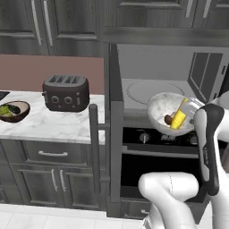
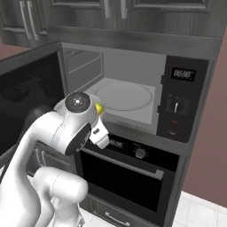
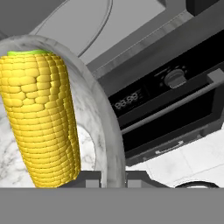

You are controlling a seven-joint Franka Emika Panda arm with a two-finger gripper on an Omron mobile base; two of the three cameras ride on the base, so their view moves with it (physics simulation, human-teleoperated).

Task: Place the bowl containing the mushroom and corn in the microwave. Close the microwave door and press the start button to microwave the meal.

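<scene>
At centre right of the left base view, the gripper (image 3: 105,177) pinches the rim of the bowl (image 1: 166,112) (tilted, corn (image 1: 180,118) and mushroom (image 1: 167,119) inside) before the open microwave (image 1: 154,78), so contents could spill.

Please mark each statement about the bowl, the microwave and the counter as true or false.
1. The microwave door is closed. False: it stands open.
2. The bowl holds the corn and the mushroom. True.
3. The bowl rests on the turntable. False: it is held in front of the microwave, with the gripper on its rim.
4. A toaster stands on the counter. True.
5. The brown bowl is empty. False: it holds green food.
</scene>
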